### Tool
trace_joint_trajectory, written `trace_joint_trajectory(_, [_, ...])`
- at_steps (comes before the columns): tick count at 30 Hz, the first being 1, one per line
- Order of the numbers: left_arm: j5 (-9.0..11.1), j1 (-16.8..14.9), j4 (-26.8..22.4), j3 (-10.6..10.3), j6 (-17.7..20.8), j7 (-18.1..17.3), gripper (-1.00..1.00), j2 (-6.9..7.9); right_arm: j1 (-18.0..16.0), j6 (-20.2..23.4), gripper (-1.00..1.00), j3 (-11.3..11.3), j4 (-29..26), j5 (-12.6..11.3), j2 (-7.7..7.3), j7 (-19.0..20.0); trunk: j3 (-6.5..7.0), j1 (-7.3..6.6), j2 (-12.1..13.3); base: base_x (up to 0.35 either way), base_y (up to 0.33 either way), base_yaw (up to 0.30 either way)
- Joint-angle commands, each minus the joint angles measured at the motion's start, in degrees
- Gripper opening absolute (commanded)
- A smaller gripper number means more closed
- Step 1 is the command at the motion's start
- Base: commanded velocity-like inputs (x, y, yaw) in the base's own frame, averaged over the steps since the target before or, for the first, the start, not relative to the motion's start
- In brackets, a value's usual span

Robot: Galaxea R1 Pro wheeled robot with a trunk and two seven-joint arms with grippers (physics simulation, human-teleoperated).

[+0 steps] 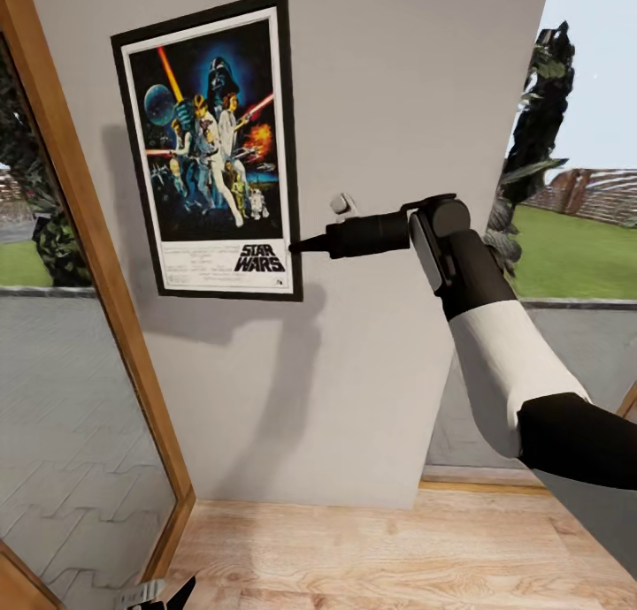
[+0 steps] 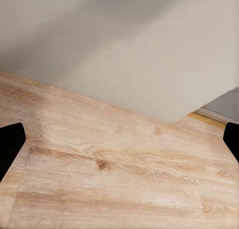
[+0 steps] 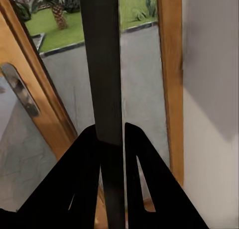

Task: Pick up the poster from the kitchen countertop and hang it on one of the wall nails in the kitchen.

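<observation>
In front of the pale wall (image 1: 389,106) in the head view, poster (image 1: 208,146) is held clear of it and upright, high up beside the wooden door frame (image 1: 97,265); right gripper (image 1: 295,246) reaches in from the side and pinches its lower right edge near the logo. No nail visible, presumably behind the print, but it isn't hooked yet. Left gripper (image 1: 164,595) hangs low over the wood floor (image 1: 372,548). Left wrist view: floor (image 2: 119,174) and wall base, fingers (image 2: 10,147) spread wide at the frame edges, nothing between them. Right wrist view: poster (image 3: 102,64) seen edge-on as a thin dark strip, fingers (image 3: 82,179) clamped on it from both sides, door handle (image 3: 20,89) and lawn beyond; this confirms the grip, which the head view only hints at. Judgement: light, stiff, thin, smooth frame; edge grip is right, but it could pivot or slip if loosened before it catches.
</observation>
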Motion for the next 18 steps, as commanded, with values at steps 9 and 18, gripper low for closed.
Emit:
trace_joint_trajectory(9, [0.6,-0.1,0.1,-0.3,-0.1,-0.3,1.00,-0.01,-0.1,-4.1,-1.00,0.1,0.4,0.2,-1.23,3.8,-0.14,0.04,-0.1,0.000,0.000,0.000])
trace_joint_trajectory(18, [0.6,-0.1,0.1,-0.3,-0.1,-0.3,1.00,0.03,-0.1,-4.8,-1.00,-1.0,0.3,0.2,-4.74,4.1,-0.14,0.04,-0.1,0.000,0.000,0.000])
